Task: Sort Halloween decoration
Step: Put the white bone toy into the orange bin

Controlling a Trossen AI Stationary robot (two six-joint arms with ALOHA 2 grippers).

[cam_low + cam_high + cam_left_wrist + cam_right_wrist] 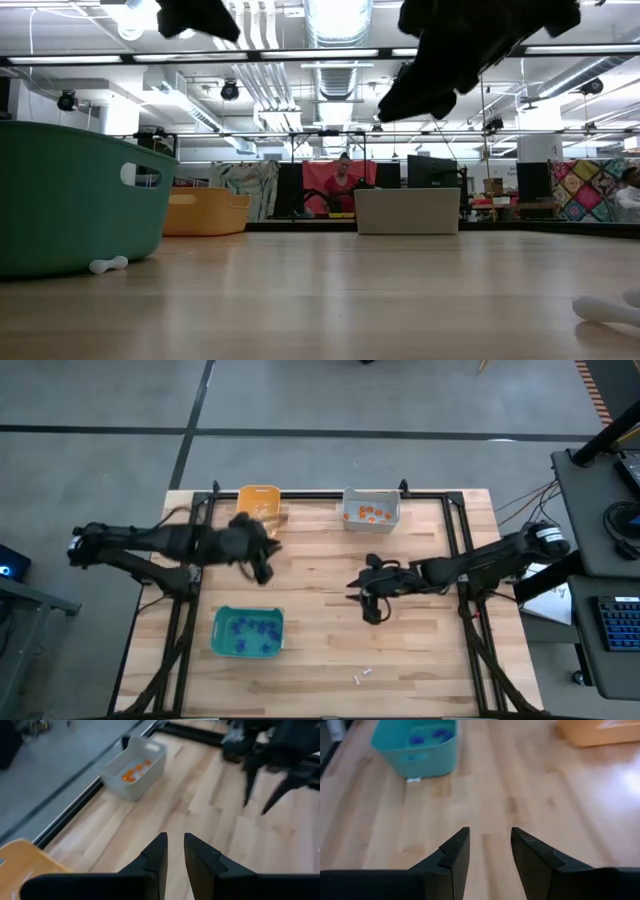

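We are hovering both grippers over the desk (pixel 420 670).
White trinkets (pixel 362 676) are lying at the near edge; left gripper (pixel 174 851) is narrow and empty, right gripper (pixel 490 845) wide and empty; blue ones (pixel 250 630) are sitting in the teal bin (pixel 217 643), orange ones (pixel 368 514) in the grey bin (pixel 371 493) beyond.

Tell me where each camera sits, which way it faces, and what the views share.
High view: overhead, straight down on the table; both arms show, left gripper near the orange-yellow bin, right gripper mid-table.
Low view: at tabletop height, level across to the room; dark arm parts hang in from above.
Left wrist view: past its own nearly closed fingers toward the grey bin and the other arm.
Right wrist view: past its own open fingers toward the teal bin.
Shared: the teal bin appears in the high, low and right wrist views.
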